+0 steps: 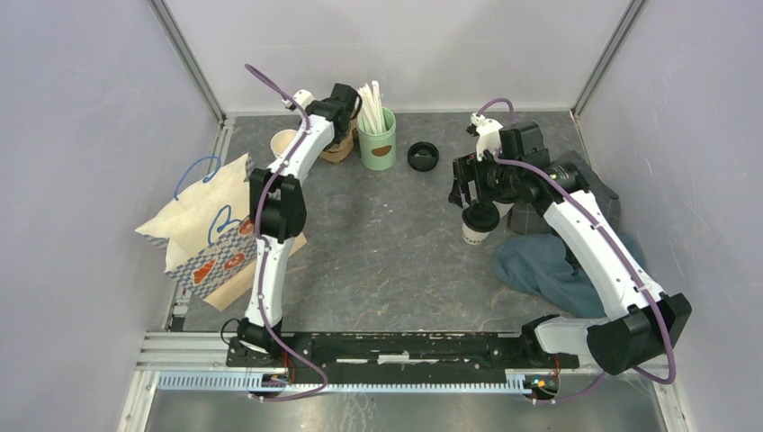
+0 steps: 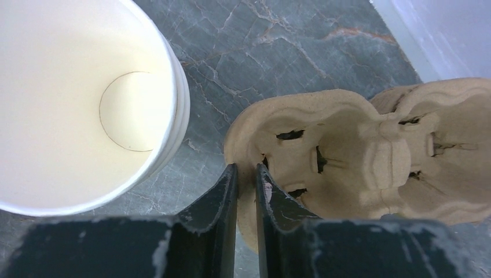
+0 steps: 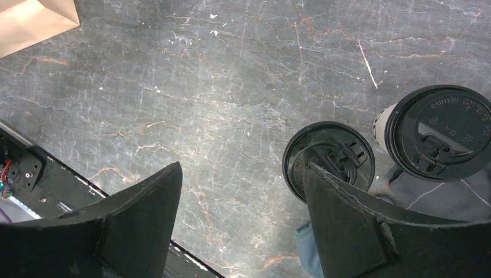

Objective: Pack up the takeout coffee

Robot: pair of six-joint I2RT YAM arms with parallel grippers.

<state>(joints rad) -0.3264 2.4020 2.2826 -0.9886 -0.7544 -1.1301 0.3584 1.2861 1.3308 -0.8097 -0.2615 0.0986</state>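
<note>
Two takeout coffees show in the right wrist view. One takeout coffee (image 3: 341, 149) (image 1: 480, 221) stands just past my right finger, and a second lidded cup (image 3: 438, 132) is beside it on a grey cloth. My right gripper (image 3: 242, 168) (image 1: 470, 193) hangs open above the table, with nothing between its jaws. At the far left, my left gripper (image 2: 247, 168) (image 1: 340, 126) is shut on the near rim of a brown pulp cup carrier (image 2: 359, 156) (image 1: 337, 148), whose pockets are empty.
Stacked lidless white cups (image 2: 87, 104) (image 1: 282, 141) stand left of the carrier. A green holder of sticks (image 1: 376, 139) and a loose black lid (image 1: 422, 156) sit at the back. A printed paper bag (image 1: 211, 229) lies at the left, and a blue cloth (image 1: 549, 265) at the right.
</note>
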